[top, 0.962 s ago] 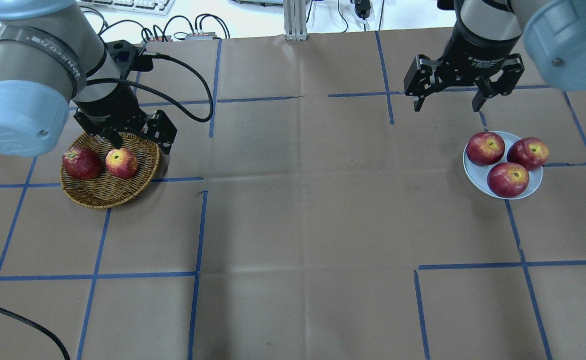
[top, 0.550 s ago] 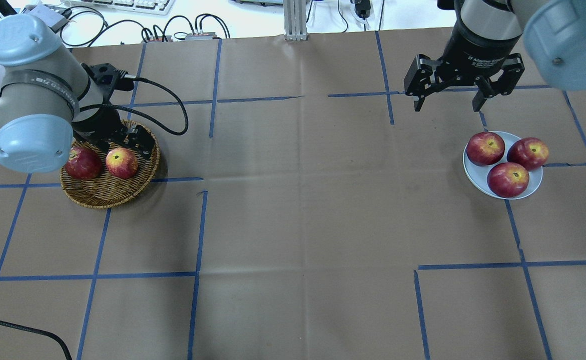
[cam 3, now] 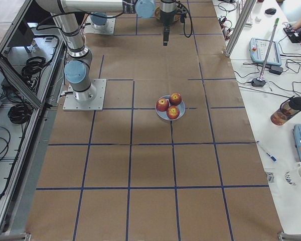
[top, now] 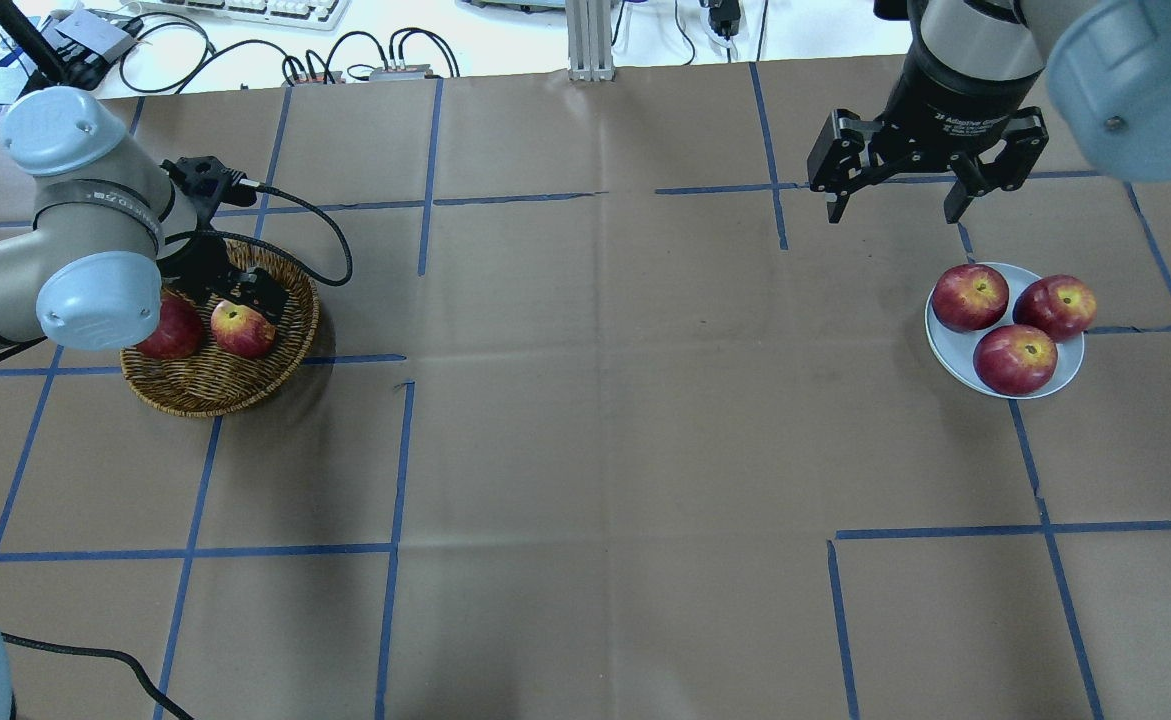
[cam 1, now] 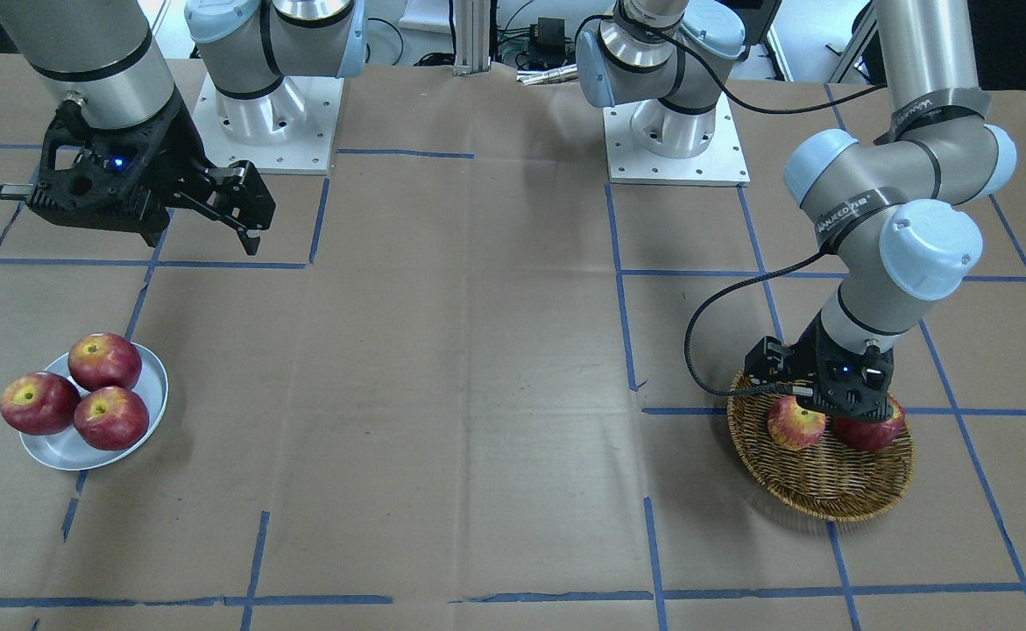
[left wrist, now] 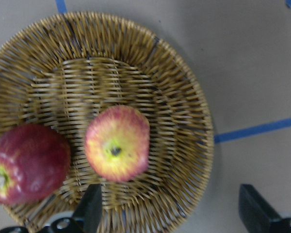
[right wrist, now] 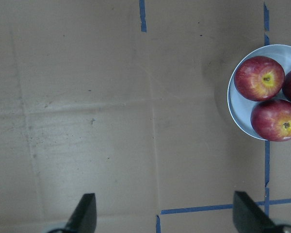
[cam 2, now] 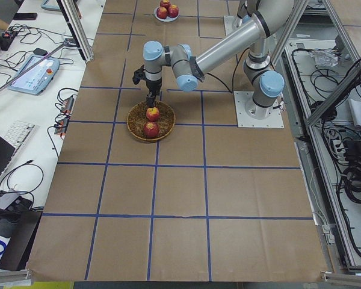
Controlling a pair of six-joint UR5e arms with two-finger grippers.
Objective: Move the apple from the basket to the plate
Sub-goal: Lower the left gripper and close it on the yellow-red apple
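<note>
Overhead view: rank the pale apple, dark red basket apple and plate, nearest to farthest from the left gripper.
1. The pale apple, in the basket, right at the left gripper.
2. The dark red apple, beside it, toward the view's left.
3. The plate, far right.

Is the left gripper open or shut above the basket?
Open. In the wrist view the left gripper has its fingers wide apart, and the apple lies in the basket, not gripped.

The apple (left wrist: 117, 149) sat pretty much mid-basket (left wrist: 184, 121), with a dark red apple (left wrist: 28, 162) just beside it on the left. The gripper (left wrist: 172, 211) fingers were spread wide along the bottom edge, neither touching the fruit.
</note>
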